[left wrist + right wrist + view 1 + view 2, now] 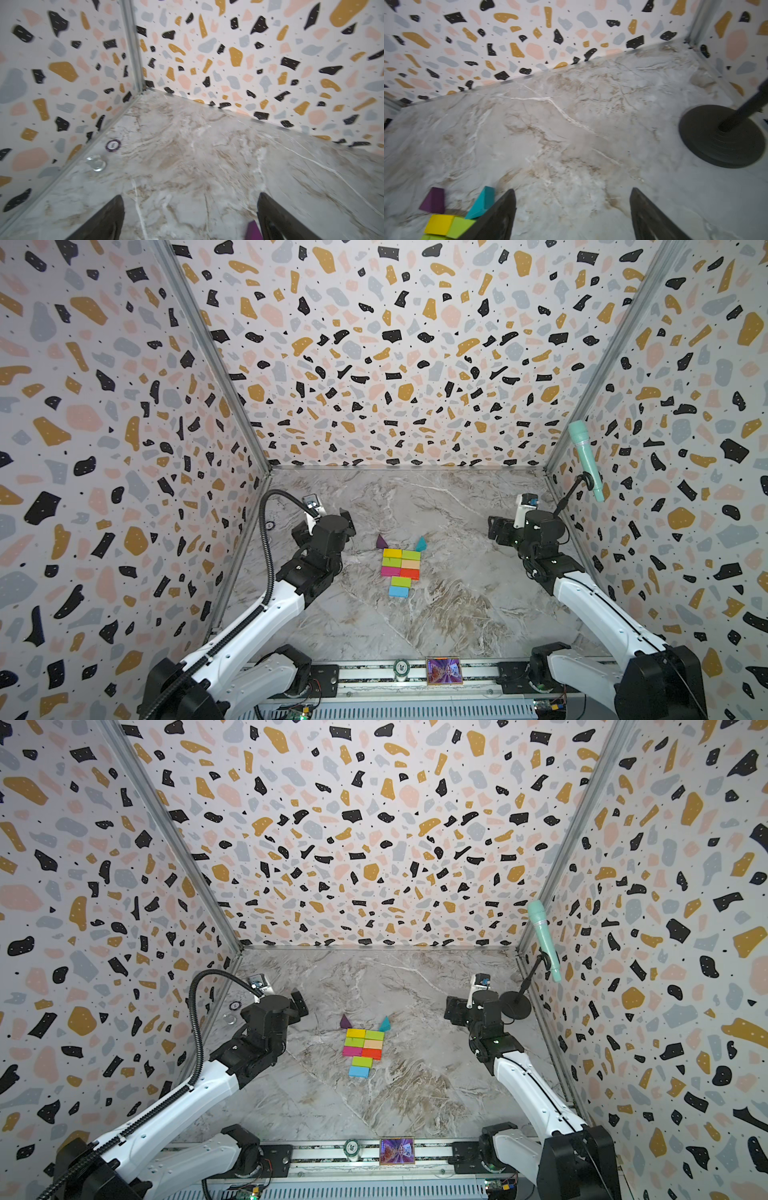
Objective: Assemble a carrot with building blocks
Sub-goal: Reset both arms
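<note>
The carrot (401, 568) (363, 1050) lies flat on the marble table in both top views: three rows of two bricks, then a green brick and a blue brick (399, 591). A purple wedge (381, 541) (252, 230) and a teal wedge (421, 544) (481, 202) stand at its far end. My left gripper (347, 522) (190, 195) hovers left of the purple wedge, open and empty. To the right of the teal wedge my right gripper (496, 526) (573, 189) is open, with bare table between its fingers. The yellow brick (439, 224) shows in the right wrist view.
A teal microphone (584, 456) leans on a stand whose black round base (720, 137) sits by the right wall. A poker chip (113, 145) and a metal ring (96, 163) lie along the left wall. The front rail (361, 668) carries a chip and a small picture card (444, 671).
</note>
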